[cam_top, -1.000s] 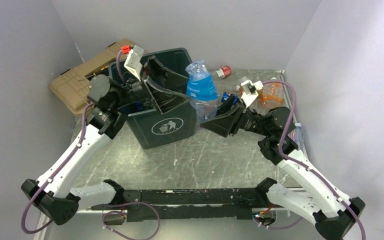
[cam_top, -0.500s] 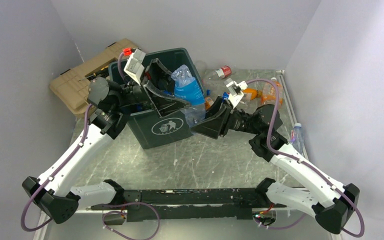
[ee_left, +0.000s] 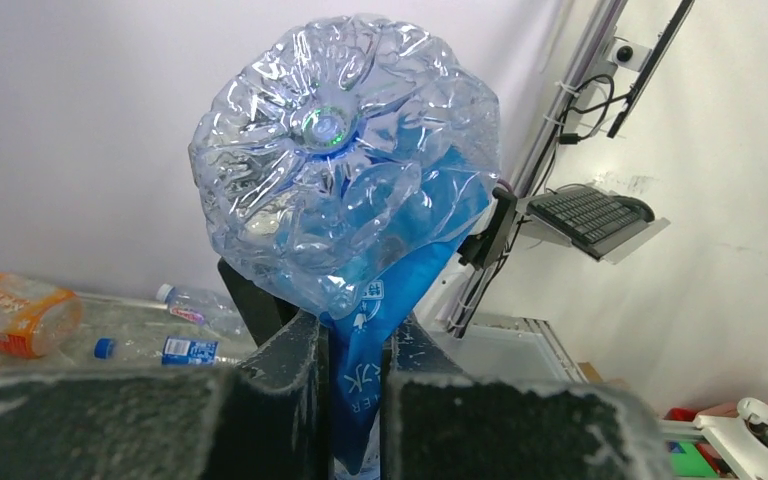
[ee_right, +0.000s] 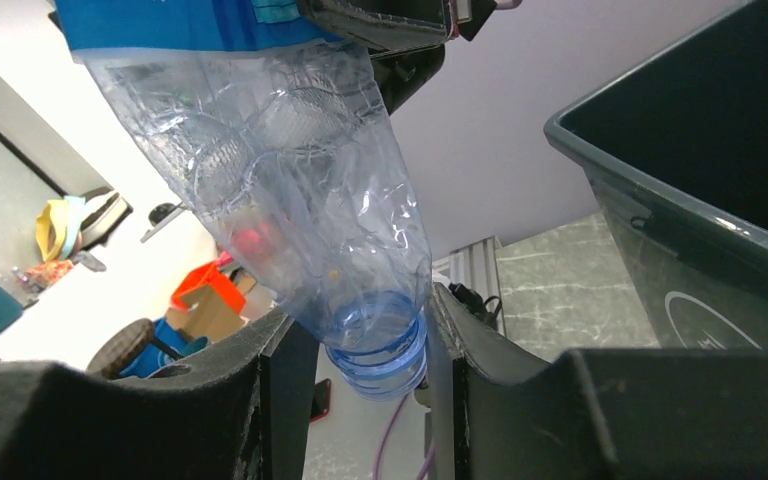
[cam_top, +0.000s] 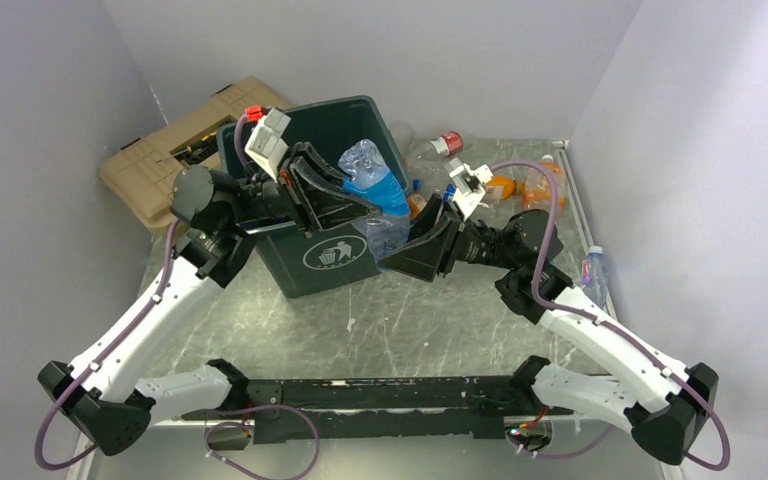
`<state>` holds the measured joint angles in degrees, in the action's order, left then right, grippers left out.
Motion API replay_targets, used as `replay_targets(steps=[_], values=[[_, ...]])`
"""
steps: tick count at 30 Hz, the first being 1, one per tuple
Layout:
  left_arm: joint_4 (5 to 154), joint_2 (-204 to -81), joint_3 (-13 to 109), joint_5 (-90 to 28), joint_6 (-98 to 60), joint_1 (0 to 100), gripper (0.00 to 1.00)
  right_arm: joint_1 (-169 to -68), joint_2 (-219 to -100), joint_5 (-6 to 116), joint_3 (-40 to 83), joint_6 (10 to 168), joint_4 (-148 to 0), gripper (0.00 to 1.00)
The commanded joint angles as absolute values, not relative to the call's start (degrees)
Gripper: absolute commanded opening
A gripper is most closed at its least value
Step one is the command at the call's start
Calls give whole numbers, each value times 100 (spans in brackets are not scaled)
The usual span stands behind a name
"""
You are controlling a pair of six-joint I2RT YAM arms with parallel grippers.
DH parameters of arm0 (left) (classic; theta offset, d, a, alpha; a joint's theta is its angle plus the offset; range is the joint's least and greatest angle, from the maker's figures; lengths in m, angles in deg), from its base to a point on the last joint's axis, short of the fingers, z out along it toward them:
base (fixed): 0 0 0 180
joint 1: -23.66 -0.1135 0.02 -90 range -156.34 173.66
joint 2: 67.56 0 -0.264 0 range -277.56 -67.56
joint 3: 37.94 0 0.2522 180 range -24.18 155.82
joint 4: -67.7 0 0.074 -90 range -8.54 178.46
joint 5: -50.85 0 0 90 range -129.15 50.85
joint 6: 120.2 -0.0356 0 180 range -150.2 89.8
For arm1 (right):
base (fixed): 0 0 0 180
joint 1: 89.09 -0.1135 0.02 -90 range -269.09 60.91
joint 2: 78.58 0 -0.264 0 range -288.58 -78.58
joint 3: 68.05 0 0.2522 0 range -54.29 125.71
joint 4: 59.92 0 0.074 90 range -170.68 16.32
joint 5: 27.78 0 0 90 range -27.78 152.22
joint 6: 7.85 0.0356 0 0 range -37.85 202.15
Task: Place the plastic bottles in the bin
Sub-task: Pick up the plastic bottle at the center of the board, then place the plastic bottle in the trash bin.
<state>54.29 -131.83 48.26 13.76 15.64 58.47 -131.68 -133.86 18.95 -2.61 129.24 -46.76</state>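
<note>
Nearest the arm bases, the right gripper (cam_top: 390,243) (ee_right: 368,345) is seen closed partway on the threaded neck of a clear bottle (cam_top: 368,172) (ee_right: 300,180). Its two fingers (ee_right: 278,360) are pressed against either side of the neck.

The clear bottle is crumpled and wrapped in a blue label. It is held neck down and base up. Its long axis rises steeply from the right gripper and leans away to the far left, so that the base is carried above the right rim of the bin (cam_top: 305,275) (ee_right: 700,200). The neck is kept just outside the bin's near right corner.

Higher on the bottle, the left gripper (cam_top: 353,200) (ee_left: 355,345) is pressed almost together. Only the flattened, blue-labelled side of the clear bottle (ee_left: 340,150) is pinched between its fingers (ee_left: 295,370). From that wrist the bottle's star-shaped base is seen facing the camera, above and beyond the fingertips.

The bottle is thus gripped at two places, low by the right gripper and mid-body by the left. The dark green bin stands on the table (cam_top: 410,320) with its trash-can logo turned toward the arms.

Farther back on the table, a red-capped bottle (cam_top: 447,142) and orange bottles (cam_top: 538,185) are seen lying. A tan case (cam_top: 160,150) is seen behind the bin to the left.
</note>
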Motion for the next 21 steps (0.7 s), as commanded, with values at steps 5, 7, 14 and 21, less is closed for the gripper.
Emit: replay_targets(steps=[5, 7, 14, 21], values=[[5690, -12687, 4753, 1039, 1032, 5873, 0, -13198, -12847, 2095, 119, 12517, -5363, 86], [5835, -12600, 4733, 840, 897, 5873, 0, -13198, -12723, 2192, 211, 12359, -5743, 99], [6808, -12084, 4718, -306, 53, 5873, 0, -13198, -12039, 3182, 557, 11259, -7485, 100], [8120, -11901, 5261, -1966, -840, 5873, 0, -13198, -11471, 4426, 496, 10628, -8552, 100]])
